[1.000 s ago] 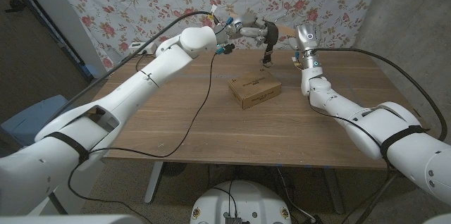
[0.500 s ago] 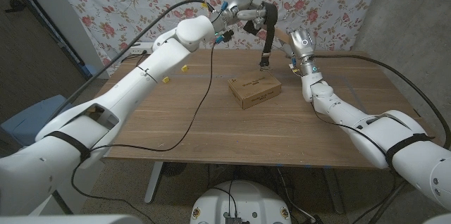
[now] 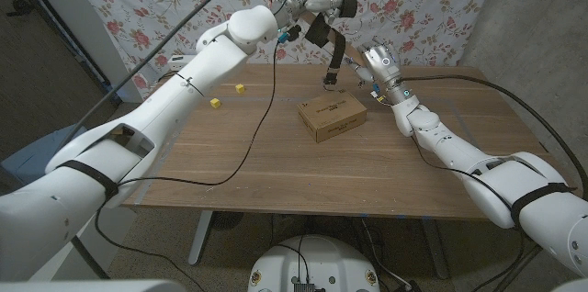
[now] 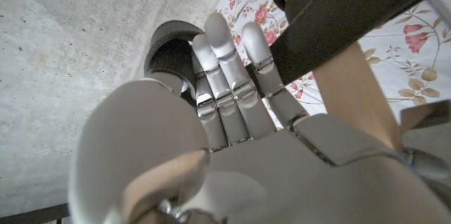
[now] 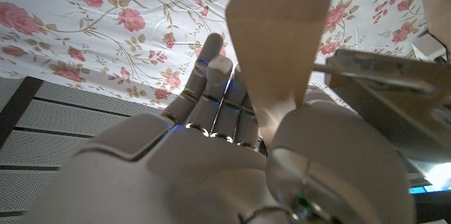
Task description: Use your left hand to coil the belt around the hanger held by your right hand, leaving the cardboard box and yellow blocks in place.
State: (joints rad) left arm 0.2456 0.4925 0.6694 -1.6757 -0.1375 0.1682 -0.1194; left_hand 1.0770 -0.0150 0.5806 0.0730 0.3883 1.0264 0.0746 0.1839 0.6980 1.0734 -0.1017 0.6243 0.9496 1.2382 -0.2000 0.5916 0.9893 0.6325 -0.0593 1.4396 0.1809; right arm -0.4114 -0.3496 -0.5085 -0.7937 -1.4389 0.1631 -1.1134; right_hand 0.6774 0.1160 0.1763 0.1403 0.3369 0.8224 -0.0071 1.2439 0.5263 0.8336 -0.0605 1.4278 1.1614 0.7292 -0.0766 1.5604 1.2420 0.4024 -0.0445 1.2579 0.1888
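We hold the wooden hanger (image 3: 359,64) in our right hand (image 3: 378,61), fingers closed around it, raised above the table (image 3: 276,159) so the belt (image 3: 331,49) can pass around it. Our left hand (image 3: 317,2) is up above and beyond the right, gripping the dark belt, which slants down from it to the hanger, its end dangling just below. The cardboard box (image 3: 333,117) lies on the table beneath the right hand, the yellow blocks (image 3: 227,95) well off beneath our left arm, both clear of the work.
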